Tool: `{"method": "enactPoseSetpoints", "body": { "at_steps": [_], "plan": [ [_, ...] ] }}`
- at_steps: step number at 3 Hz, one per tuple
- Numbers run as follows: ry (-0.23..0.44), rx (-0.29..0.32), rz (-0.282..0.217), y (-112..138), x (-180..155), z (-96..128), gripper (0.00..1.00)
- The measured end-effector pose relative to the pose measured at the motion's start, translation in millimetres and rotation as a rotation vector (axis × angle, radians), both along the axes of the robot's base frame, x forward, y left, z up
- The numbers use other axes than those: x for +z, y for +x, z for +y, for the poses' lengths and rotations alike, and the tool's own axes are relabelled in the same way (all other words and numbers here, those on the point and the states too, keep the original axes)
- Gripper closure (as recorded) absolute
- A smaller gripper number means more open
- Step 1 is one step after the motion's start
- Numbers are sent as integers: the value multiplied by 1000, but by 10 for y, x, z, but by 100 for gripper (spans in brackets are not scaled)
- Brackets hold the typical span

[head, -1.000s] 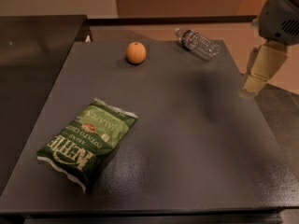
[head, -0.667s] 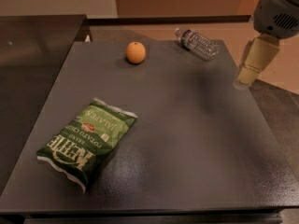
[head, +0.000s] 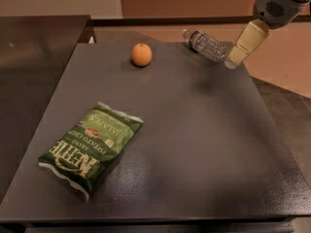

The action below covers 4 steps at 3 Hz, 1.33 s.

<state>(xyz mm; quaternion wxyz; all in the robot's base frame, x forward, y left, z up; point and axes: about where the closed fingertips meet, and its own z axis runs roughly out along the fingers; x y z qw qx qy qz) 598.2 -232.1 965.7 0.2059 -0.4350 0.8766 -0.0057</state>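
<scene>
My gripper [head: 234, 60] comes in from the upper right, its pale yellow tip hanging just right of a clear plastic water bottle [head: 207, 44]. The bottle lies on its side at the far right edge of the dark table [head: 194, 130]. An orange [head: 141, 55] rests at the far middle of the table. A green bag of jalapeño potato chips [head: 90, 147] lies flat near the front left. Nothing is seen held in the gripper.
A second dark surface [head: 34, 72] adjoins the table on the left. Dark floor [head: 286, 62] lies beyond the table's right edge, and a brown wall runs along the back.
The gripper has moved up and to the left, from beside the table's right edge to just next to the water bottle. The objects on the table have not moved.
</scene>
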Motion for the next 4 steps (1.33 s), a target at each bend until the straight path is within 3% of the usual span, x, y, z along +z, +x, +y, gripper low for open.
{"method": "enactPoseSetpoints", "body": {
  "at_steps": [2,4],
  "plan": [
    [107,-163,38,672,-256,1,0],
    [170,-238,57,1178,-542,60,0]
  ]
}}
